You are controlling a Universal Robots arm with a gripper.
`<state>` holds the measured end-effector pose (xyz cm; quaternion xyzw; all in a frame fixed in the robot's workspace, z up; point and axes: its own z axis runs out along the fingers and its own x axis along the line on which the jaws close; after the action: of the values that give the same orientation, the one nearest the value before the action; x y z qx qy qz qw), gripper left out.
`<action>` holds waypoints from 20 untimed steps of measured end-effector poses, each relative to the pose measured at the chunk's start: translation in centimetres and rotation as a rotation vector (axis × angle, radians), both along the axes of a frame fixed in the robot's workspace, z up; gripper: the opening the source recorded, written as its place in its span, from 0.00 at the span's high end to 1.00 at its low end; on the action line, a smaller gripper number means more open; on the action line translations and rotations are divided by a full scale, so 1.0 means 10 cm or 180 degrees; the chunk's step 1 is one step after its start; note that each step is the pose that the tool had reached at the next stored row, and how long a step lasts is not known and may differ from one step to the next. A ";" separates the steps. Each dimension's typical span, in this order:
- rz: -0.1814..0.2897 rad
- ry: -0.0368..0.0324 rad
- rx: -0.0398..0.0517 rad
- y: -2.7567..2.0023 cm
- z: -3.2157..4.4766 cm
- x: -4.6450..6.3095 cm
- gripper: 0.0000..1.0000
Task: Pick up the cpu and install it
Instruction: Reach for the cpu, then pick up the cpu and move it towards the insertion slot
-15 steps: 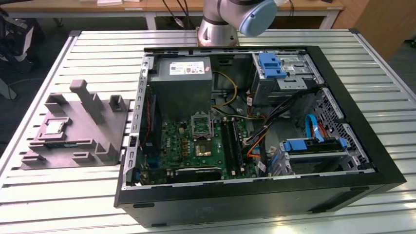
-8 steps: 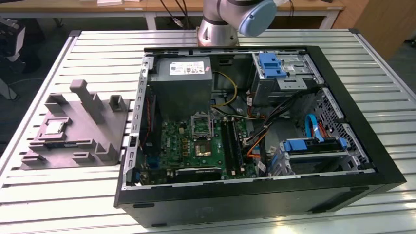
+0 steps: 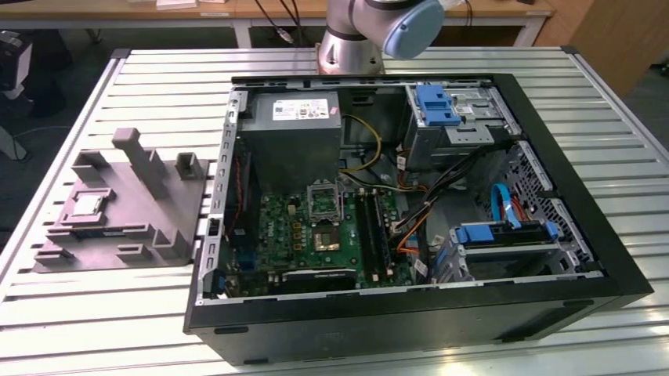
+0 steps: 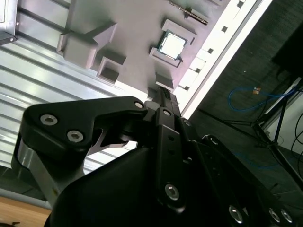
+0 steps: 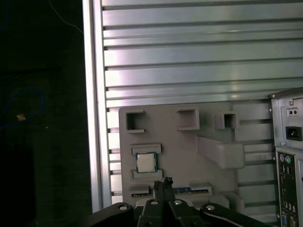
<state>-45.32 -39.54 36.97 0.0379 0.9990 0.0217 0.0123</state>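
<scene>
The cpu (image 3: 86,205) is a small silvery square lying flat in a recess of a grey holder block (image 3: 125,227) at the exterior view's left, outside the computer case. Both wrist views look down on it from a distance: the cpu (image 4: 171,45) (image 5: 146,162) sits untouched in its pocket. My gripper (image 5: 164,181) (image 4: 158,92) hangs above the holder block (image 5: 184,151), well away from the cpu. Its two dark fingers meet at the tips, shut, with nothing between them. The dark metal-framed socket (image 3: 325,235) lies on the green motherboard inside the case.
The open black computer case (image 3: 418,309) lies on its side on the slatted metal table (image 3: 94,321), holding a grey power supply (image 3: 294,133), blue drive brackets and loose cables. A tall post rises from the holder block. The table edge (image 5: 94,94) runs beside the block.
</scene>
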 end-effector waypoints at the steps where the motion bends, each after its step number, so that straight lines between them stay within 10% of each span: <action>1: 0.0000 0.0000 0.0000 0.000 0.000 -0.02 0.89; 20: 0.0000 0.0000 0.0000 0.000 -0.001 -0.08 0.89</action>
<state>-46.16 -39.54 36.96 0.0379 0.9990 0.0217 0.0123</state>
